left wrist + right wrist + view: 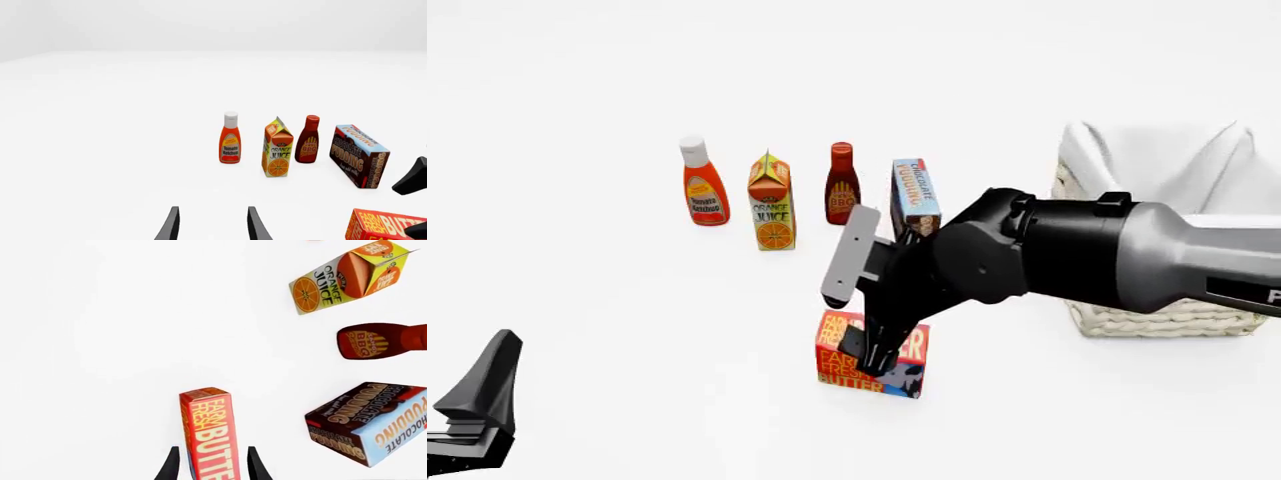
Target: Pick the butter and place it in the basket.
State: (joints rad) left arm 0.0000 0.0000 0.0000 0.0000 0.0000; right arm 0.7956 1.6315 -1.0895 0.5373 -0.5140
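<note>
Where the butter (pixel 872 365) stands upright on the white table (pixel 627 320), near the front edge of the group of groceries, the right gripper (pixel 874 350) has its two dark fingers open above the carton. From the right wrist camera the butter (pixel 208 432) sits below the fingertips (pixel 172 465), which have not yet reached its narrow sides. The carton rests on the table.

Behind it runs a row of groceries: a chocolate pudding box (pixel 916 195) just beyond the arm, then a BBQ sauce bottle (pixel 842 183), an orange juice carton (pixel 771 202) and a ketchup bottle (pixel 703 182) further left, each a little apart from the next.

Off to the right, well away from the butter, sits the basket (pixel 1141 318) with its white cloth liner, partly hidden by the right arm.

The left gripper (pixel 478 395) hangs at the near left corner, its fingers (pixel 171 225) spread and holding nothing.
</note>
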